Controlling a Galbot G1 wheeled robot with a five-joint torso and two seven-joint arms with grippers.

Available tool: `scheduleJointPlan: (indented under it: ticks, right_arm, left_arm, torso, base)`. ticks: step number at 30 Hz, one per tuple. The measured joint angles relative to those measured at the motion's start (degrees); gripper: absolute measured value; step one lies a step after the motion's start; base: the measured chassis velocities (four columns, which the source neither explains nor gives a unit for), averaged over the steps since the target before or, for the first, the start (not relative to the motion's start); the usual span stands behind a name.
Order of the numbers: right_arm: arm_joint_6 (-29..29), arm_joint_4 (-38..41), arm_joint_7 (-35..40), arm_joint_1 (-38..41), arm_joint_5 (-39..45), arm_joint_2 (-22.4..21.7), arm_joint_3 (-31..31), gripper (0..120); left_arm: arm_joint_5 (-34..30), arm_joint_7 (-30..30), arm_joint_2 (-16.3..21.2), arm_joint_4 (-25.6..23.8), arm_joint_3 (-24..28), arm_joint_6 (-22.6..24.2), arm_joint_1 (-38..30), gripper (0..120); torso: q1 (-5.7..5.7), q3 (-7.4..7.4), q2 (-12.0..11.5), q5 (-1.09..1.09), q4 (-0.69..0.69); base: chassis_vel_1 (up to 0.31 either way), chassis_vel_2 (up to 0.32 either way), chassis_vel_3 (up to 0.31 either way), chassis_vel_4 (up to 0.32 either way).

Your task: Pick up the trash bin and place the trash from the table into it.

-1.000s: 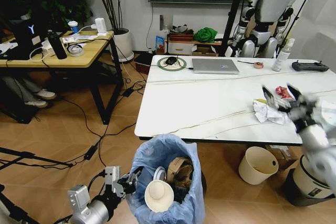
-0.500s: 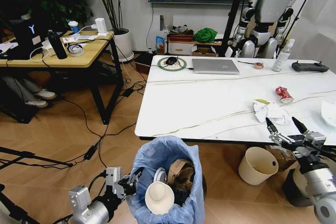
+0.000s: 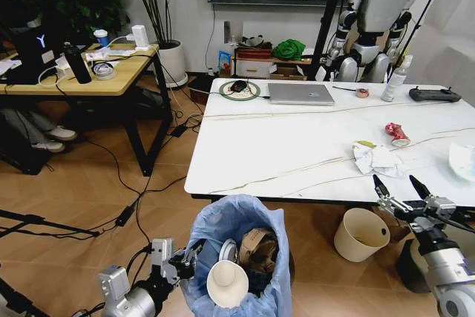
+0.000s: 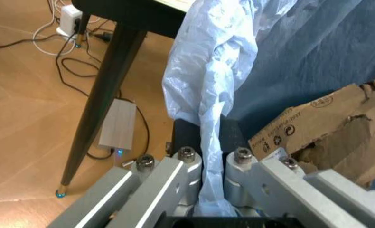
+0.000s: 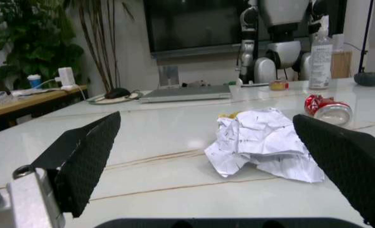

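The trash bin (image 3: 239, 254), lined with a light-blue bag (image 4: 213, 71), stands in front of the table (image 3: 282, 146). It holds brown cardboard (image 3: 256, 246) (image 4: 330, 126) and a white paper cup (image 3: 226, 283). My left gripper (image 3: 184, 257) (image 4: 210, 164) is shut on the bag's rim at the bin's left side. Trash lies on the table: crumpled white paper (image 3: 376, 159) (image 5: 263, 142), a red crushed can (image 3: 395, 134) (image 5: 323, 108) and a white scrap (image 3: 464, 159). My right gripper (image 3: 401, 197) (image 5: 206, 118) is open at the table's front edge, just short of the crumpled paper.
A cream bucket (image 3: 361, 234) stands under the table. A silver laptop (image 3: 300, 93), a spray bottle (image 3: 391, 79) and a black controller (image 3: 434, 94) lie at the table's far side. A wooden desk (image 3: 82, 72) is at the left, with cables on the floor.
My right gripper has dropped from above the crumpled paper down to the table's front edge, still open. The left gripper keeps its hold on the bin. The head view shifted slightly.
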Motion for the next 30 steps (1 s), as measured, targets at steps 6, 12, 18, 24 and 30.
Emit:
scheduleJointPlan:
  ticks: [6, 12, 18, 24, 30]
  right_arm:
    - [0.1, -0.4, -0.1, 0.3, -0.3, 0.2, -0.6, 100]
    - [0.1, -0.5, -0.1, 0.3, 0.1, -0.4, -0.5, 100]
    - [0.1, -0.8, -0.1, 0.5, 0.2, 0.3, -0.9, 100]
    - [0.1, -1.2, -0.1, 0.5, 0.4, 0.5, -1.1, 100]
    - [0.2, -1.3, -0.2, 0.4, 0.6, 0.8, -1.1, 100]
  left_arm:
    - [0.3, -0.2, 0.0, 0.1, 0.0, -0.1, 0.7, 0]
    - [0.3, -0.4, -0.1, 0.1, 0.0, -0.1, 0.9, 0]
    - [0.6, -0.4, -0.3, 0.0, 0.0, -0.1, 1.3, 0]
    - [1.0, -0.4, -0.5, -0.1, 0.0, -0.1, 1.6, 0]
    - [1.3, -0.3, -0.6, -0.1, 0.0, -0.1, 1.8, 0]
  torso:
    - [0.0, 0.0, 0.0, 0.01, 0.0]
    - [0.0, 0.0, 0.0, 0.0, 0.0]
    - [0.0, 0.0, 0.0, 0.0, 0.0]
    - [0.0, 0.0, 0.0, 0.0, 0.0]
    - [0.0, 0.0, 0.0, 0.0, 0.0]
  base:
    - [0.0, 0.0, 0.0, 0.0]
    - [0.0, 0.0, 0.0, 0.0]
    - [-0.006, -0.007, 0.006, 0.009]
    - [-0.049, -0.038, 0.05, 0.046]
    - [-0.049, -0.054, 0.062, 0.051]
